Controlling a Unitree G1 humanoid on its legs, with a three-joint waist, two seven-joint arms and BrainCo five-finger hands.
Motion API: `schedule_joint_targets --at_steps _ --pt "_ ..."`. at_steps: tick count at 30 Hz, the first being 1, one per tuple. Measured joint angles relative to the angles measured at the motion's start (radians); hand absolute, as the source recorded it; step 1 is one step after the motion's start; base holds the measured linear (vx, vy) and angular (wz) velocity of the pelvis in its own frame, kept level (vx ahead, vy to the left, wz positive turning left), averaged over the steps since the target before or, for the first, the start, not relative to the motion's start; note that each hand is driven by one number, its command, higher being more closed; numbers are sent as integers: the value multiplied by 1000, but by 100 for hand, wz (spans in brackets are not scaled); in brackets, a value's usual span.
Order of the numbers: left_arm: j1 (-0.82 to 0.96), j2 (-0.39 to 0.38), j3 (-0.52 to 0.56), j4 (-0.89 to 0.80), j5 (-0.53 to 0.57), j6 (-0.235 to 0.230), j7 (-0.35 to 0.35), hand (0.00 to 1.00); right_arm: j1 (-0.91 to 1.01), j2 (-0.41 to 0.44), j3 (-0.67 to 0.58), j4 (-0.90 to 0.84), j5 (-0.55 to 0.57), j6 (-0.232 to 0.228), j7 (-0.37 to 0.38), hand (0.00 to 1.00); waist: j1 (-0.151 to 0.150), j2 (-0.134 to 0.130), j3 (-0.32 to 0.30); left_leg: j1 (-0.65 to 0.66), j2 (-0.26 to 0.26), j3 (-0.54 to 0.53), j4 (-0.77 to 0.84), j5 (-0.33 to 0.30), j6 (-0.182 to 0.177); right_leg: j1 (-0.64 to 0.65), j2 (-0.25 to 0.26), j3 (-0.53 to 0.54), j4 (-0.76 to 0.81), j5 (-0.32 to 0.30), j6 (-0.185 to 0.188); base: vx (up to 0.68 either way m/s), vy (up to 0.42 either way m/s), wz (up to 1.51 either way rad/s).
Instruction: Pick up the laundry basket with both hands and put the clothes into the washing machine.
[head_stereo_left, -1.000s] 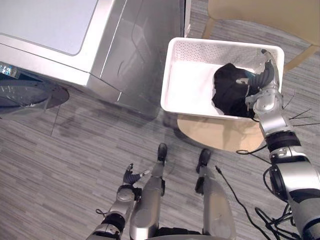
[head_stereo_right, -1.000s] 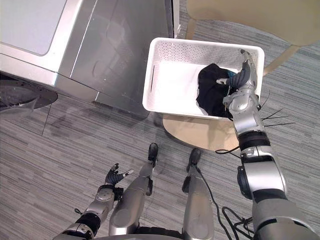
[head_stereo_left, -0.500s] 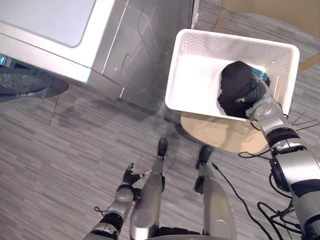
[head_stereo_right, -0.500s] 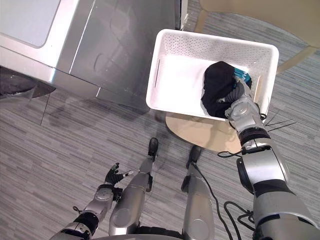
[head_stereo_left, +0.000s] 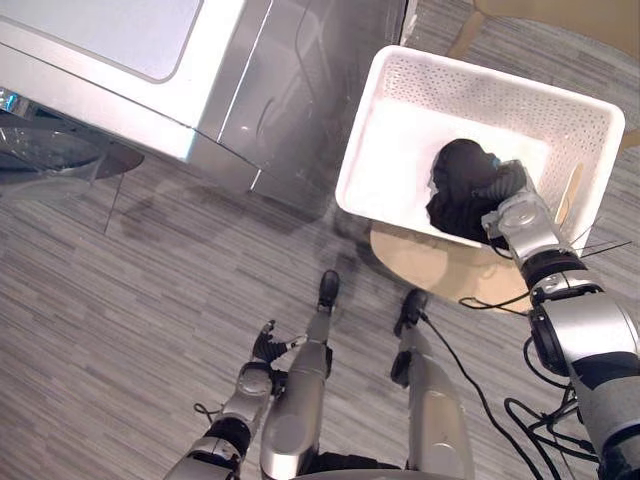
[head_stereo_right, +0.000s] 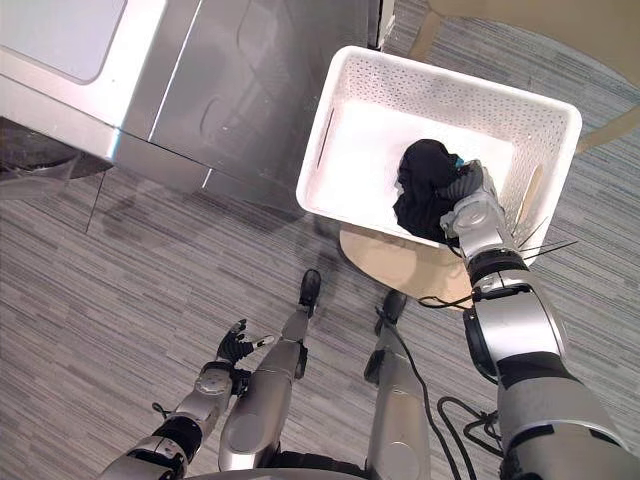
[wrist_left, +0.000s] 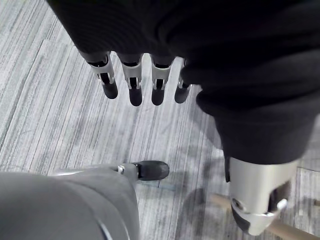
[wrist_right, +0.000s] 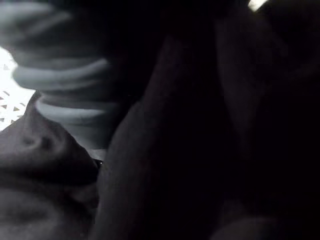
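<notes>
A white perforated laundry basket (head_stereo_left: 480, 78) stands on the seat of a beige wooden chair (head_stereo_left: 435, 268) to the right of the silver washing machine (head_stereo_left: 150, 60). In the basket's right half lies a bunched black garment (head_stereo_left: 460, 182), with a bit of teal cloth (head_stereo_right: 458, 162) showing behind it. My right hand (head_stereo_left: 506, 188) is down in the basket, pressed into the near right side of the garment, and the right wrist view shows that dark cloth (wrist_right: 175, 150) from very close. My left hand (head_stereo_left: 262, 345) hangs low by my left side, open and holding nothing, its fingers (wrist_left: 132, 87) straight above the floor.
The washer's round door (head_stereo_left: 55, 160) stands swung open at the far left. The beige chair's back is behind the basket. Grey striped carpet (head_stereo_left: 130, 300) stretches between me and the machine.
The right hand dropped from the basket's far right wall into the black garment, which is now more bunched. The camera also moved. The left hand has not moved.
</notes>
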Motion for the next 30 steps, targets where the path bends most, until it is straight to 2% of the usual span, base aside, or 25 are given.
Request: schedule_joint_targets --at_steps 4,7,9,12,14,17,19,24,26,28,30 --pt "3 -2 13 -16 0 1 -1 0 60 0 -49 -156 56 -1 -20 100 -8 0 0 47 3 5 -5 0 0 43 1 4 0 -1 -1 -9 -5 -2" --pt "8 -1 46 -25 0 2 -1 0 177 17 -113 -387 145 -26 -46 100 -15 -2 -2 88 5 6 -7 -1 1 83 3 5 0 -9 2 -1 -7 1" --pt "46 0 78 -25 1 4 -1 0 291 88 -144 -551 234 -73 -60 100 -37 -21 -33 111 5 8 -8 -8 6 106 3 5 -1 -24 12 1 -9 2" --pt "99 -1 82 -22 6 13 -2 0 426 164 -145 -683 310 -107 -58 100 -44 -49 -93 134 5 27 -8 -21 12 129 4 13 -11 -27 14 53 -3 -8" --pt "149 -5 98 -25 12 20 -5 0 569 238 -144 -820 358 -123 -38 100 -53 -65 -145 176 2 30 -8 -35 8 181 4 15 -32 -27 14 91 7 3" --pt "194 -3 118 -28 14 23 -10 0 710 313 -136 -967 398 -153 3 100 -62 -75 -212 216 -3 36 -8 -51 8 231 1 14 -54 -28 20 108 24 3" --pt "214 1 120 -28 15 23 -17 0 753 336 -125 -1030 434 -160 26 100 -61 -79 -237 239 -4 48 -8 -61 15 249 0 25 -59 -34 29 66 22 -16" --pt "284 3 188 -59 11 21 -18 0 853 392 -60 -1204 557 -238 103 100 -59 -109 -281 302 -2 85 -8 -82 16 285 1 59 -53 -35 29 32 12 -24" --pt "282 5 194 -82 6 20 -15 0 882 412 -42 -1217 578 -257 119 100 -63 -116 -279 304 -7 82 15 -89 18 257 -16 58 48 -81 25 -26 0 17" --pt "281 5 194 -123 -6 11 -11 0 921 424 -38 -1216 578 -259 120 100 -62 -120 -281 284 -16 55 72 -106 25 238 -32 63 151 -131 41 -63 -28 61" --pt "281 4 195 -192 -10 -12 2 0 950 434 -9 -1214 572 -263 119 100 -64 -123 -281 230 -26 -13 137 -114 31 187 -32 148 455 -284 69 -99 -134 107"
